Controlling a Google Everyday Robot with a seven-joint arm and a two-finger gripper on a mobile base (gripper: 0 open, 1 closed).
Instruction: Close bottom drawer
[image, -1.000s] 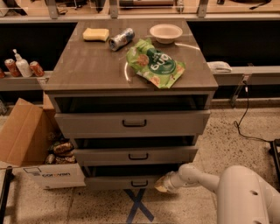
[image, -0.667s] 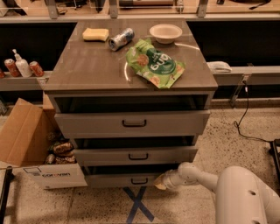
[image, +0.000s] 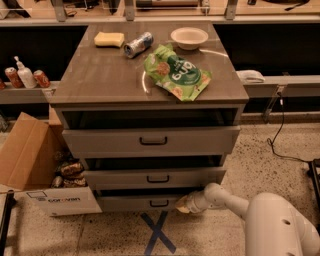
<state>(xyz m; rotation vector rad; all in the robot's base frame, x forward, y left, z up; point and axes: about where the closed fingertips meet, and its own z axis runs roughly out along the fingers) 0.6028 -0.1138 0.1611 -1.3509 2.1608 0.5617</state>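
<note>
The cabinet (image: 110, 75) fills the middle of the view, its three drawers all pulled out a little, each with a dark gap above its front. The robot's pale body (image: 280, 225) sits at the lower right, and its arm (image: 225, 199) reaches left along the floor towards the cabinet's base. A cardboard box (image: 30, 160) stands open on the floor just left of the cabinet, its white front close to the left end of the lowest drawer front.

The top drawer (image: 100, 141) is the tallest, and the middle drawer (image: 115, 178) lies below it. The bottom drawer (image: 125, 202) is lowest, just above the floor and sticking out slightly, with a small dark handle (image: 159, 203) at its centre.

On the cabinet top lie a green snack bag (image: 177, 75), a white bowl (image: 189, 37), a can (image: 138, 44) on its side and a yellow sponge (image: 109, 39). A blue tape cross (image: 157, 232) marks the floor in front of the drawers.

The gripper (image: 182, 204) is at the right part of the bottom drawer's front, just right of the handle and low near the floor. It appears to touch the panel. Whether it is open or closed cannot be told. Nothing lies between it and the drawer front.
</note>
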